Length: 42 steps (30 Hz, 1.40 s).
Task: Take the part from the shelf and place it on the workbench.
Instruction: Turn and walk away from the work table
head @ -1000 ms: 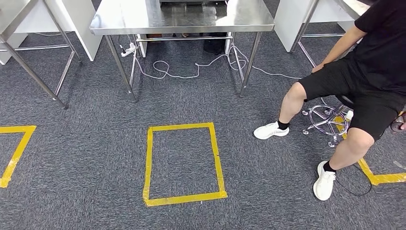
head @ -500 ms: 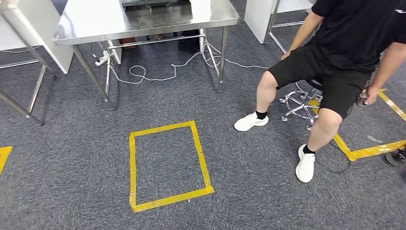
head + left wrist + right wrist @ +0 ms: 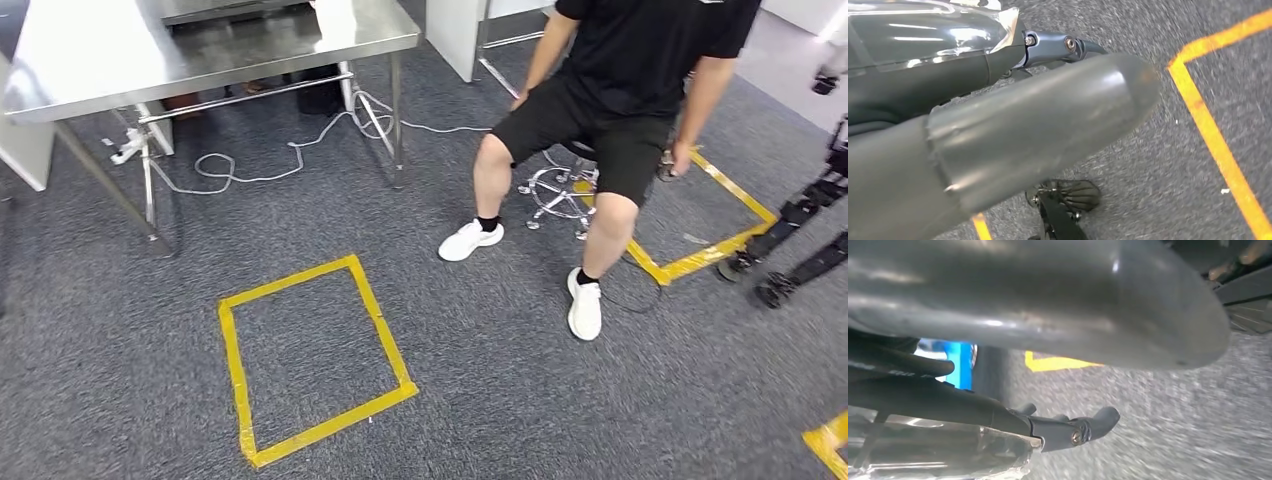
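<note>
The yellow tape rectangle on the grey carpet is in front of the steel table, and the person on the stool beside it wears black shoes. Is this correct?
Not quite: the head view shows the person wearing white shoes. The rest holds: the yellow tape rectangle lies on the grey carpet before the steel table, with the stool beside it.

A yellow tape rectangle (image 3: 310, 362) marks the grey carpet floor (image 3: 500, 400) near the left. Beyond it stands a stainless steel table (image 3: 200, 50) with a white cable (image 3: 250, 172) looped beneath. To the right, a person in black clothes (image 3: 620, 80) sits on a chrome stool (image 3: 555, 195), wearing white sneakers (image 3: 585, 305).
</note>
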Available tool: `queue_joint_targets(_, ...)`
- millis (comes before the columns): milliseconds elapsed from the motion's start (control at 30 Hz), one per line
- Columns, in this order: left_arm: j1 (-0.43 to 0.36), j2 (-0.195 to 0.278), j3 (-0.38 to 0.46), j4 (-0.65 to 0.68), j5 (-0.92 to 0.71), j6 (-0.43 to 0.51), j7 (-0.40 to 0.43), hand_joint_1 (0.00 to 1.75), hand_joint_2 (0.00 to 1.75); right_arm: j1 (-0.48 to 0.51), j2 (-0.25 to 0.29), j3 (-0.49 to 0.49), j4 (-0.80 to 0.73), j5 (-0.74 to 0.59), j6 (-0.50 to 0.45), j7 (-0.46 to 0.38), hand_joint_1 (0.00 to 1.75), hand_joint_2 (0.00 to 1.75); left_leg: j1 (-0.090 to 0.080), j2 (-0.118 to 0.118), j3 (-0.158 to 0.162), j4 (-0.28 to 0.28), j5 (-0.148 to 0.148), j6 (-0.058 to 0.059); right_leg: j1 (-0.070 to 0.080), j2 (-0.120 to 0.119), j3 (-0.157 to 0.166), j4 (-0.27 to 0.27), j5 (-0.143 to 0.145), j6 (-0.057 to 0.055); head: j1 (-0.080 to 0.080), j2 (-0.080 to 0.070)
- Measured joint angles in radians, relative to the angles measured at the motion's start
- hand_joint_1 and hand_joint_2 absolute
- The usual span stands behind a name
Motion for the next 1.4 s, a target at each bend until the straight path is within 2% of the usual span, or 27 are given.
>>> queue_joint_targets(33, -0.001, 0.0, 0.0, 0.0, -0.001, 0.001, 0.001, 0.0, 0.0, 0.002, 0.0, 0.0, 0.0, 0.0, 0.0, 0.002, 0.0, 0.0, 0.0, 0.014, -0.001, 0.001, 0.0, -0.001, -0.003, -0.006, 0.023, -0.032, 0.015, 0.01, 0.0, 0.0)
queue_joint_targets(67, -0.001, -0.001, -0.001, 0.0, -0.002, 0.001, 0.001, 0.0, 0.0, 0.003, 0.0, 0.0, 0.0, 0.0, 0.0, 0.004, 0.0, 0.0, 0.001, 0.026, -0.001, 0.004, -0.001, -0.003, -0.005, -0.017, 0.065, -0.096, 0.037, 0.021, 0.0, 0.0)
queue_joint_targets(133, -0.002, -0.002, -0.001, 0.0, -0.004, 0.001, 0.001, 0.0, 0.0, 0.0, 0.001, 0.0, 0.0, -0.001, 0.0, 0.006, 0.0, 0.0, -0.002, 0.049, -0.002, 0.013, -0.008, -0.013, -0.003, -0.054, 0.143, -0.23, 0.073, 0.027, 0.0, 0.0)
queue_joint_targets(200, -0.004, -0.002, -0.002, 0.0, -0.005, 0.001, 0.001, 0.0, 0.0, -0.004, 0.002, 0.0, 0.0, -0.002, 0.0, 0.007, 0.0, 0.0, -0.006, 0.065, -0.001, 0.022, -0.015, -0.027, 0.003, -0.067, 0.167, -0.277, 0.082, 0.015, -0.002, 0.0)
queue_joint_targets(233, -0.005, -0.002, -0.002, 0.0, -0.006, 0.001, 0.001, 0.0, 0.0, -0.003, 0.002, 0.0, 0.0, -0.003, 0.0, 0.007, 0.0, 0.0, -0.006, 0.072, 0.002, 0.023, -0.016, -0.032, 0.006, -0.058, 0.163, -0.275, 0.084, 0.009, -0.003, 0.0)
queue_joint_targets(267, -0.007, -0.002, -0.002, 0.0, -0.007, 0.0, 0.001, 0.0, 0.0, -0.001, 0.003, 0.0, 0.001, -0.003, 0.0, 0.007, 0.0, 0.0, -0.003, 0.073, 0.003, 0.026, -0.019, -0.038, -0.001, -0.048, 0.164, -0.275, 0.087, 0.002, -0.003, 0.0)
queue_joint_targets(333, -0.01, -0.002, -0.002, 0.0, -0.011, -0.001, 0.001, 0.0, 0.0, 0.001, 0.003, 0.0, 0.001, -0.005, 0.0, 0.008, 0.0, 0.0, 0.004, 0.045, -0.008, 0.057, -0.047, -0.047, -0.009, -0.031, 0.165, -0.277, 0.094, -0.011, -0.005, 0.0)
queue_joint_targets(400, -0.007, -0.002, -0.003, 0.0, -0.015, -0.004, 0.002, 0.0, 0.0, 0.0, 0.005, 0.0, 0.002, -0.007, 0.0, 0.008, 0.0, 0.0, 0.007, -0.006, -0.05, 0.159, -0.117, -0.053, -0.01, -0.014, 0.161, -0.278, 0.101, -0.022, -0.006, 0.0)
queue_joint_targets(467, -0.003, -0.002, -0.003, 0.001, -0.016, -0.005, 0.005, 0.0, 0.0, 0.0, 0.007, 0.0, 0.002, -0.009, 0.0, 0.008, 0.0, 0.0, 0.008, -0.031, -0.1, 0.276, -0.171, -0.055, -0.006, 0.006, 0.156, -0.277, 0.104, -0.028, -0.006, 0.0)
queue_joint_targets(500, -0.002, -0.002, -0.003, 0.001, -0.016, -0.005, 0.007, 0.0, 0.0, 0.001, 0.008, 0.0, 0.002, -0.01, 0.0, 0.008, 0.0, 0.0, 0.008, -0.034, -0.111, 0.299, -0.171, -0.055, -0.005, 0.018, 0.155, -0.276, 0.105, -0.028, -0.007, 0.0)
queue_joint_targets(533, -0.001, -0.002, -0.003, 0.001, -0.016, -0.005, 0.01, 0.0, 0.0, 0.002, 0.008, 0.0, 0.002, -0.01, 0.0, 0.008, 0.0, 0.0, 0.009, -0.038, -0.105, 0.287, -0.152, -0.054, -0.005, 0.032, 0.156, -0.275, 0.106, -0.029, -0.007, 0.0)
queue_joint_targets(567, -0.001, -0.002, -0.003, 0.001, -0.016, -0.004, 0.012, 0.0, 0.0, 0.003, 0.009, 0.0, 0.002, -0.01, 0.0, 0.008, 0.0, 0.0, 0.011, -0.045, -0.083, 0.242, -0.118, -0.053, -0.005, 0.047, 0.156, -0.274, 0.106, -0.028, -0.007, 0.0)
queue_joint_targets(633, -0.001, -0.001, -0.003, 0.001, -0.016, -0.003, 0.014, 0.0, 0.0, 0.002, 0.01, 0.0, 0.002, -0.01, 0.001, 0.008, 0.0, 0.0, 0.018, -0.088, -0.024, 0.115, -0.056, -0.05, -0.002, 0.073, 0.154, -0.268, 0.106, -0.024, -0.007, 0.0)
queue_joint_targets(700, -0.002, -0.001, -0.003, 0.001, -0.016, -0.002, 0.015, 0.0, 0.0, -0.001, 0.011, 0.0, 0.002, -0.009, 0.002, 0.008, 0.0, 0.0, 0.018, -0.122, -0.001, 0.055, -0.041, -0.048, 0.001, 0.095, 0.142, -0.263, 0.109, -0.012, -0.006, 0.0)
queue_joint_targets(767, -0.003, -0.002, -0.004, 0.001, -0.017, -0.001, 0.016, 0.0, 0.0, 0.0, 0.01, 0.0, 0.002, -0.009, 0.003, 0.007, 0.0, 0.0, 0.012, -0.109, -0.003, 0.049, -0.039, -0.038, 0.0, 0.116, 0.126, -0.265, 0.117, 0.006, -0.006, 0.0)
queue_joint_targets(800, -0.004, -0.004, -0.004, 0.001, -0.018, -0.001, 0.016, 0.0, 0.0, 0.002, 0.01, 0.0, 0.002, -0.008, 0.003, 0.008, 0.0, 0.0, 0.01, -0.096, -0.003, 0.044, -0.035, -0.03, -0.001, 0.111, 0.118, -0.261, 0.117, 0.012, -0.006, 0.0)
queue_joint_targets(867, -0.005, -0.006, -0.006, 0.001, -0.022, -0.001, 0.017, 0.0, 0.0, 0.002, 0.01, 0.0, 0.003, -0.008, 0.004, 0.012, 0.0, 0.0, 0.009, -0.067, -0.003, 0.033, -0.025, -0.011, 0.002, 0.061, 0.086, -0.208, 0.087, 0.013, -0.002, 0.0)
queue_joint_targets(933, -0.004, -0.006, -0.008, 0.001, -0.024, -0.001, 0.018, 0.0, 0.0, -0.001, 0.011, 0.0, 0.003, -0.007, 0.006, 0.017, 0.0, 0.0, 0.004, -0.034, -0.007, 0.031, -0.023, -0.002, 0.002, 0.011, 0.023, -0.078, 0.025, 0.007, 0.002, 0.0)
queue_joint_targets(1000, -0.003, -0.006, -0.008, 0.001, -0.026, -0.001, 0.019, 0.0, 0.0, -0.001, 0.011, 0.0, 0.003, -0.007, 0.006, 0.019, 0.0, 0.0, -0.001, -0.003, -0.01, 0.032, -0.022, -0.001, 0.0, 0.002, -0.018, 0.022, -0.011, 0.012, 0.002, 0.0)
queue_joint_targets(1033, -0.003, -0.006, -0.008, 0.001, -0.027, -0.001, 0.02, 0.0, 0.0, 0.0, 0.011, 0.0, 0.003, -0.007, 0.006, 0.019, 0.0, 0.0, -0.002, 0.011, -0.011, 0.032, -0.022, -0.001, 0.0, -0.001, -0.011, 0.02, -0.007, 0.018, 0.002, 0.0)
queue_joint_targets(1067, -0.003, -0.006, -0.009, 0.001, -0.028, -0.001, 0.02, 0.0, 0.0, 0.001, 0.011, -0.001, 0.003, -0.007, 0.006, 0.02, 0.0, 0.0, -0.003, 0.023, -0.01, 0.032, -0.022, -0.001, 0.0, -0.006, 0.019, -0.025, 0.01, 0.025, 0.003, 0.0)
queue_joint_targets(1133, -0.004, -0.007, -0.009, 0.001, -0.031, -0.002, 0.021, 0.0, 0.0, -0.001, 0.01, -0.001, 0.003, -0.008, 0.006, 0.021, 0.0, 0.0, -0.006, 0.045, -0.007, 0.033, -0.023, -0.004, 0.004, -0.044, 0.108, -0.173, 0.053, 0.032, 0.003, 0.0)
queue_joint_targets(1200, -0.005, -0.008, -0.009, 0.001, -0.034, -0.002, 0.022, 0.0, 0.0, -0.005, 0.01, -0.002, 0.003, -0.008, 0.006, 0.021, 0.0, 0.0, -0.011, 0.064, -0.003, 0.035, -0.027, -0.012, 0.013, -0.075, 0.157, -0.264, 0.081, 0.022, 0.002, 0.0)
queue_joint_targets(1267, -0.009, -0.008, -0.01, 0.001, -0.035, -0.002, 0.023, 0.0, 0.0, -0.004, 0.01, -0.004, 0.003, -0.009, 0.006, 0.021, 0.0, 0.0, -0.013, 0.083, 0.002, 0.035, -0.029, -0.023, 0.019, -0.065, 0.155, -0.273, 0.091, 0.007, 0.001, 0.0)
queue_joint_targets(1300, -0.012, -0.008, -0.01, 0.001, -0.035, -0.001, 0.024, 0.0, 0.0, -0.002, 0.01, -0.004, 0.003, -0.009, 0.006, 0.021, 0.0, 0.0, -0.01, 0.083, 0.003, 0.038, -0.032, -0.029, 0.011, -0.054, 0.156, -0.276, 0.095, -0.001, 0.0, 0.0)
queue_joint_targets(1333, -0.014, -0.008, -0.01, 0.001, -0.035, -0.001, 0.024, 0.0, 0.0, -0.001, 0.01, -0.004, 0.003, -0.009, 0.006, 0.021, 0.0, 0.0, -0.007, 0.069, 0.001, 0.048, -0.042, -0.035, 0.005, -0.044, 0.158, -0.28, 0.099, -0.009, -0.001, 0.0)
queue_joint_targets(1400, -0.014, -0.009, -0.01, 0.001, -0.036, 0.0, 0.026, 0.0, 0.0, -0.001, 0.012, -0.004, 0.003, -0.006, 0.006, 0.02, 0.0, 0.0, 0.001, 0.011, -0.033, 0.13, -0.098, -0.044, -0.007, -0.025, 0.16, -0.285, 0.109, -0.025, -0.006, 0.0)
